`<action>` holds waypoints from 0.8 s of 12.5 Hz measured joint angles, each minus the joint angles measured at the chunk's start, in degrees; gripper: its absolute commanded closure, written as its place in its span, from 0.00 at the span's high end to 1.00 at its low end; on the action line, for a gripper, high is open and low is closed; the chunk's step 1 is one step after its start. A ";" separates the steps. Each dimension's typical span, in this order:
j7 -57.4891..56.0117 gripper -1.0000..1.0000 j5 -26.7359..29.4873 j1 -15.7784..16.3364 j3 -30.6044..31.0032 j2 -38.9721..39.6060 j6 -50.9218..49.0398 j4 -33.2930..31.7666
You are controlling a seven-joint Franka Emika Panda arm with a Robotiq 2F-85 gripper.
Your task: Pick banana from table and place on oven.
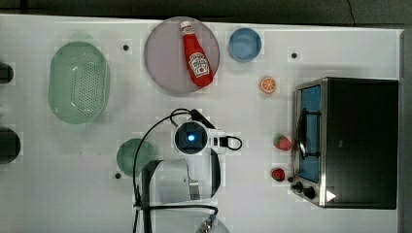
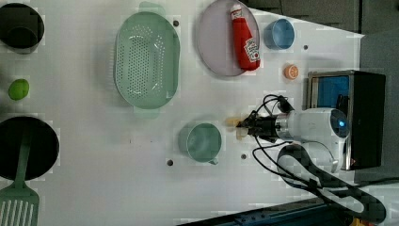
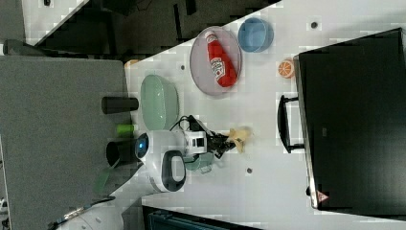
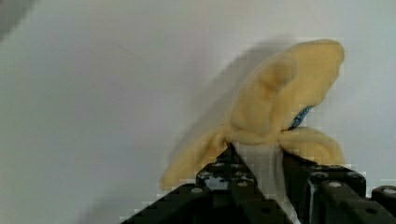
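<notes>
Down at the counter (image 2: 94,155) we go, and the tool (image 4: 261,172) has the banana (image 4: 280,112) between its black fingers (image 4: 219,179) — in the wrist view the whitish flesh runs straight down into the gap while the pale-yellow peel strips splay out above, so I read the jaws as clamped on the banana's flesh end. In the left view the banana (image 2: 236,126) sits just off the tool's tip (image 2: 245,125), near the green mug (image 2: 203,142), low over the white surface; whether it is touching the counter or just clear of it I cannot tell. The right view puts the banana (image 3: 239,135) between the arm and the oven (image 3: 352,120), whose black top is bare and ready. Now, the risks. That looks like soft fabric, and the grip seems to be on a narrow bit of flesh; if the pinch is shallow, a quick lift could let it slide out. The floppy peel strips hang wide and could catch the oven's metal handle (image 3: 286,123) or front edge if the carry runs too low. In the top view, a strawberry and a round dark-red fruit lie on the route near the door, so a low sweep might knock them. And a release too close to the oven's edge could send the banana tumbling off.
</notes>
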 measured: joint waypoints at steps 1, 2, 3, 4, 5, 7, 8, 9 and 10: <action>0.00 0.25 0.01 -0.29 -0.20 -1.51 -0.34 0.11; 0.00 0.25 0.06 -0.90 0.00 -4.15 -1.85 0.00; 0.01 0.25 0.70 -1.10 -0.06 -7.53 -3.92 0.22; 0.01 0.25 0.95 -0.78 -0.58 -11.27 -7.22 1.57; 0.01 0.25 0.57 -0.47 -1.08 -15.60 -11.86 3.25; 0.01 0.25 1.34 -0.55 -1.44 -25.40 -23.89 7.05; -0.01 0.25 2.33 -0.42 -1.97 -29.59 -29.43 9.62; 0.00 0.25 1.75 -0.31 -2.64 -32.89 -35.00 12.76; 0.00 0.25 0.44 -0.49 -3.42 -34.77 -39.96 16.56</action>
